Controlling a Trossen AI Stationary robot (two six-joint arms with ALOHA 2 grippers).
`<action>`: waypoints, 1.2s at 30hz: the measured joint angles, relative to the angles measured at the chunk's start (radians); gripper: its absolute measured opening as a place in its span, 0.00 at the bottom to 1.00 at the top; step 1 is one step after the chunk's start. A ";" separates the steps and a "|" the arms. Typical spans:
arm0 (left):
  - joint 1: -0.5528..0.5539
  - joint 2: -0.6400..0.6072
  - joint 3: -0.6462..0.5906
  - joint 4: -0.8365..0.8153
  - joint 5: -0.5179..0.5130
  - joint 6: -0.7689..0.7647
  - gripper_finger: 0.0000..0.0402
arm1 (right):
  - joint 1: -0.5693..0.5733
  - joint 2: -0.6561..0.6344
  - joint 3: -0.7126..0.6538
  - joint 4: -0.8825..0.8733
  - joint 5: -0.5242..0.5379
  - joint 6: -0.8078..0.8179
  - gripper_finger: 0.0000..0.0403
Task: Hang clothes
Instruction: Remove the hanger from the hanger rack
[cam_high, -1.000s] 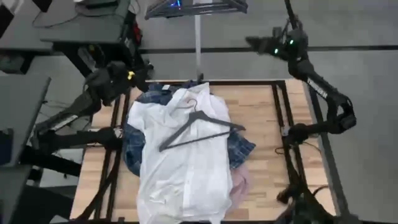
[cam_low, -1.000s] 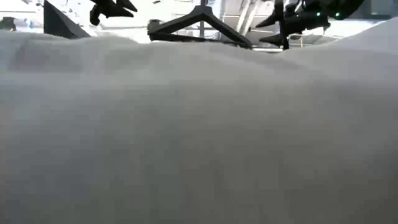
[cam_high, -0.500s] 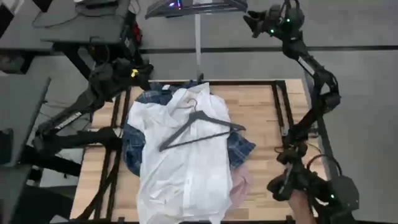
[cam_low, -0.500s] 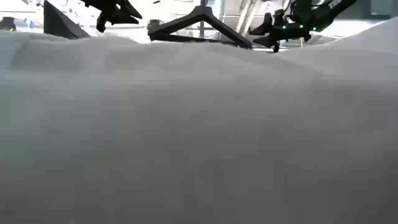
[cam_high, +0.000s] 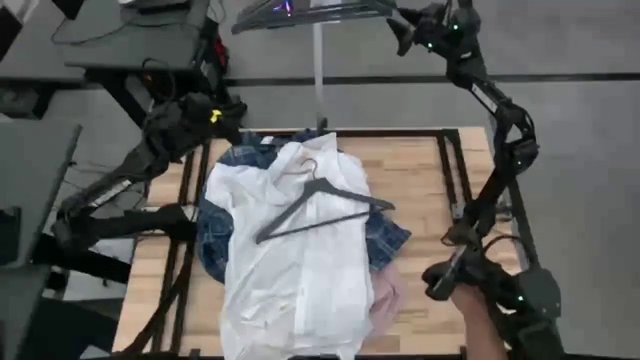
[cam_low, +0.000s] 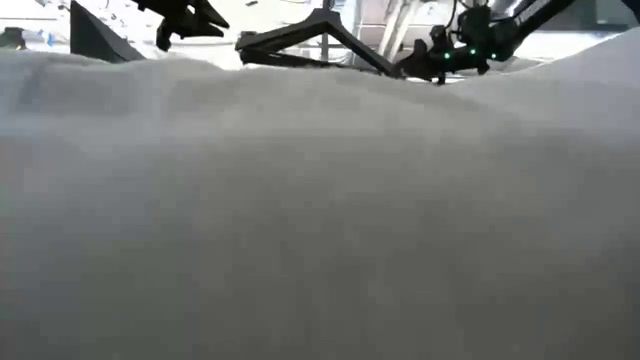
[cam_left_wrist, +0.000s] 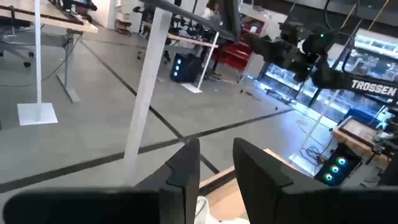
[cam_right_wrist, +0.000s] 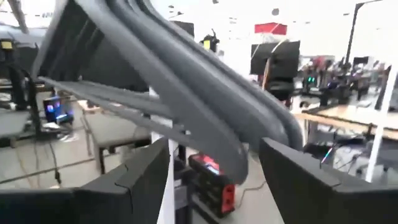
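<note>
The white shirt (cam_high: 295, 250) lies spread on top of a pile on the table. The blue-and-white plaid shirt (cam_high: 213, 240) lies under it, and the pink shirt (cam_high: 388, 295) shows at the pile's near right. A dark hanger (cam_high: 320, 205) lies flat on the white shirt. My right gripper (cam_high: 402, 30) is open, high beyond the table's far edge. In the right wrist view (cam_right_wrist: 214, 155) its fingers stand on either side of grey hangers (cam_right_wrist: 186, 93) on the rack; I cannot tell whether they touch. My left gripper (cam_high: 222, 108) is open and empty above the far left corner.
The rack's white pole (cam_high: 318, 70) rises at the middle of the table's far edge, with several hangers (cam_high: 310, 10) on top. In the low view, white cloth (cam_low: 320, 220) fills nearly the whole picture. A person's hand (cam_high: 475, 305) is at the near right edge.
My right gripper has turned and moved farther out beyond the far edge, up to the hangers on the rack. The shirts and the hanger on them have not moved.
</note>
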 joint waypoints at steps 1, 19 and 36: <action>0.000 0.000 0.000 0.001 0.000 -0.002 0.20 | 0.000 0.001 0.004 -0.001 0.000 -0.008 0.58; 0.000 0.000 0.000 0.002 -0.004 0.012 0.20 | 0.015 0.052 0.006 0.046 0.007 0.027 0.58; 0.001 0.000 0.000 0.001 -0.003 -0.001 0.20 | 0.047 0.051 0.006 0.076 -0.218 0.166 0.58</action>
